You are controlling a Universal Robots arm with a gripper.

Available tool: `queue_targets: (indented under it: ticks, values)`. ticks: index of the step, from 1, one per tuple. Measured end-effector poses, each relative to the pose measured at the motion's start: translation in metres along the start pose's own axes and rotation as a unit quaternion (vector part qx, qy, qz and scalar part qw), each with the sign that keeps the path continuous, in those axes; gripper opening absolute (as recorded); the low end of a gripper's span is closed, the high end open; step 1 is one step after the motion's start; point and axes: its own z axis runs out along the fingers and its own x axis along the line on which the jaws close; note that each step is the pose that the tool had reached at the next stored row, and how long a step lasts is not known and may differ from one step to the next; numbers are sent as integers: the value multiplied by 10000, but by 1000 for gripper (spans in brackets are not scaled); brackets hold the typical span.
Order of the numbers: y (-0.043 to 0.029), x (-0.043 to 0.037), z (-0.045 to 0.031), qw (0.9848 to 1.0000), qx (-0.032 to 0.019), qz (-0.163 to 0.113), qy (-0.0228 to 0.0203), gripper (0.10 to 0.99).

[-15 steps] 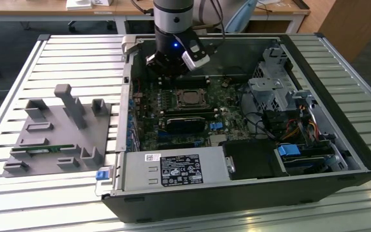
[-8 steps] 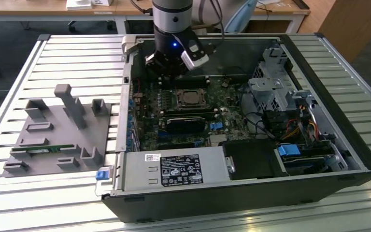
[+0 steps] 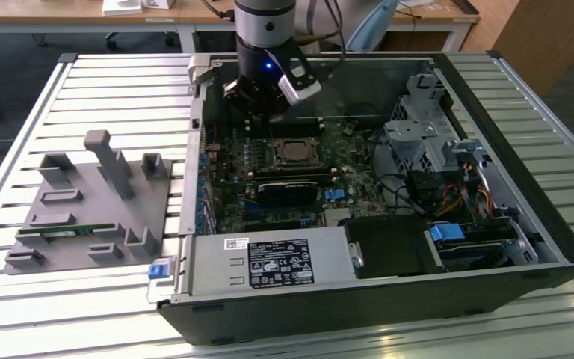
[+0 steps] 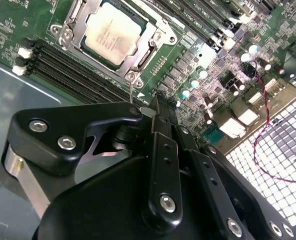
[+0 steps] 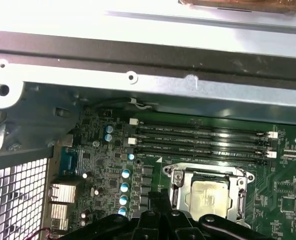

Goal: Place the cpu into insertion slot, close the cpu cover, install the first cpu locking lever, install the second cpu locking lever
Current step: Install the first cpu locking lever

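An open computer case (image 3: 526,224) is seen on a slatted table (image 3: 87,82), with the green motherboard (image 3: 267,179) exposed. The gripper (image 4: 155,107) is positioned just beside the insertion slot (image 4: 68,37), fingers drawn together and empty. The cpu (image 4: 110,35) is seated in the slot, with the cpu cover (image 4: 148,42) closed around it.

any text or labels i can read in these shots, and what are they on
Nothing can be quoted; every print here is too small or blurred.
Large label on the power supply, exterior view: dense print and symbols, unreadable.
Small white sticker beside that label: unreadable.
Top of the cpu, second wrist view: faint marking, unreadable.
Memory slots, first wrist view: tiny white lettering, blurred.
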Motion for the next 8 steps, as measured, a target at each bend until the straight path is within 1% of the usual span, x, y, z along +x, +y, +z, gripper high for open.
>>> queue_targets:
  ticks: [3, 8]
  values:
    - [21, 14, 2, 10000, 0, 0, 0, 106]
    - [79, 21, 5, 10000, 0, 3, 0, 106]
